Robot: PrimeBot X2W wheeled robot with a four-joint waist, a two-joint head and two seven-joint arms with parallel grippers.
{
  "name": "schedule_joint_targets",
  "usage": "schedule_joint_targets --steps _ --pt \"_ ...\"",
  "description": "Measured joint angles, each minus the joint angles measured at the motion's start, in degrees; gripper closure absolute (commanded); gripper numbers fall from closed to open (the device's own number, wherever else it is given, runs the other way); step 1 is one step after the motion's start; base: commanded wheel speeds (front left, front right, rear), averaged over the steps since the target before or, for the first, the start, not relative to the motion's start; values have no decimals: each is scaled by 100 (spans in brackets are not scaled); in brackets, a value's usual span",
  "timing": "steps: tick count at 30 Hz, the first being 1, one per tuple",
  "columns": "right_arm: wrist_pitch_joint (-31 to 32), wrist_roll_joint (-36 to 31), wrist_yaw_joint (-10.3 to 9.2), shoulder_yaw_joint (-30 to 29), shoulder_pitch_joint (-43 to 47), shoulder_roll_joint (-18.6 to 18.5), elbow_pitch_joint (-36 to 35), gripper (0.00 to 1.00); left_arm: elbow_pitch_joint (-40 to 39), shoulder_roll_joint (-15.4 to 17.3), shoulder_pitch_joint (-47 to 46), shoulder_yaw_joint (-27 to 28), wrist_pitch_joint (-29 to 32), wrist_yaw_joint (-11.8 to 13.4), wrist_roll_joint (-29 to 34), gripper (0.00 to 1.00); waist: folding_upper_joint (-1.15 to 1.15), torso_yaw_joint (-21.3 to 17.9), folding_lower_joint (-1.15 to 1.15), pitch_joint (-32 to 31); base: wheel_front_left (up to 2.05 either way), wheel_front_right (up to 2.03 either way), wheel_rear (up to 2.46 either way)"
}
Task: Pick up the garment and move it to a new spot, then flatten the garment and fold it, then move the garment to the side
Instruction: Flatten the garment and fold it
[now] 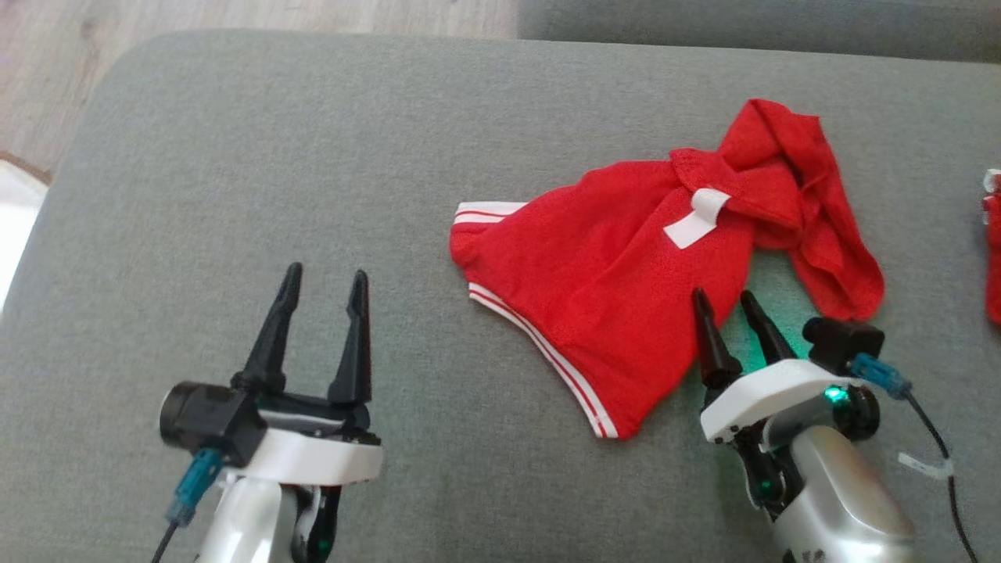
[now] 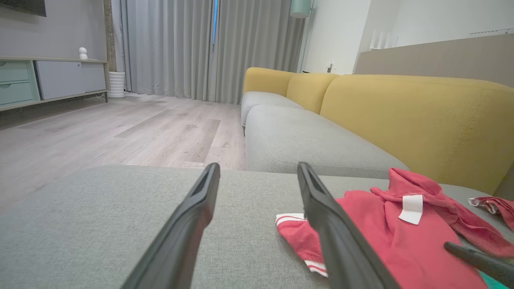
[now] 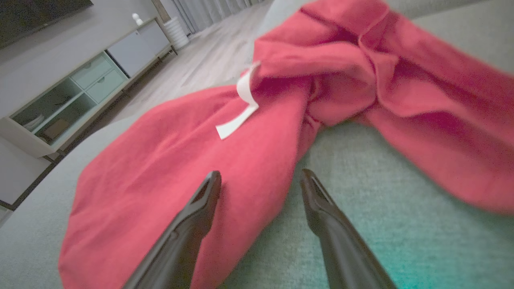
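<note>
The garment (image 1: pixel 626 266) is red with white-striped hems and a white tag, lying crumpled on the grey cushion (image 1: pixel 313 156), bunched at its far right end. My right gripper (image 1: pixel 727 301) is open at the garment's near right edge, its left finger over the red cloth and its right finger over bare cushion; nothing is between them. In the right wrist view the garment (image 3: pixel 192 160) spreads ahead of my open right gripper (image 3: pixel 261 178). My left gripper (image 1: pixel 324 281) stands open over bare cushion, well left of the garment. From the left wrist, the garment (image 2: pixel 401 233) lies right of the open left gripper (image 2: pixel 257 170).
Another red cloth (image 1: pixel 993 250) lies at the cushion's right edge. A wooden floor (image 1: pixel 235 16) runs beyond the cushion's rounded far-left corner. A yellow-backed sofa (image 2: pixel 401 112) stands behind. The left half of the cushion is bare.
</note>
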Motion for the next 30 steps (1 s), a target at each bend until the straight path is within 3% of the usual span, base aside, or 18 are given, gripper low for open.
schedule_joint_targets --steps 3,5,13,23,30 --pt "10 411 -1 267 -190 -15 394 0 29 -13 -5 -25 0 -2 0 0 0 72 0 24 0 0 0" --pt "-19 501 -1 466 -343 -29 554 100 49 -13 -5 -22 0 -2 0 0 0 87 0 1 0 0 0" --pt "-364 489 -1 751 -548 -26 580 100 89 -14 36 74 0 -43 1 0 0 -101 -1 -173 0 0 0" --pt "-405 289 -1 305 76 -24 -1199 100 35 -15 155 157 0 -44 58 0 0 -600 -1 -503 0 0 0" --pt "-404 218 -1 -112 270 -23 -1970 100 34 -15 255 109 0 -44 56 0 0 -625 -1 -685 0 0 0"
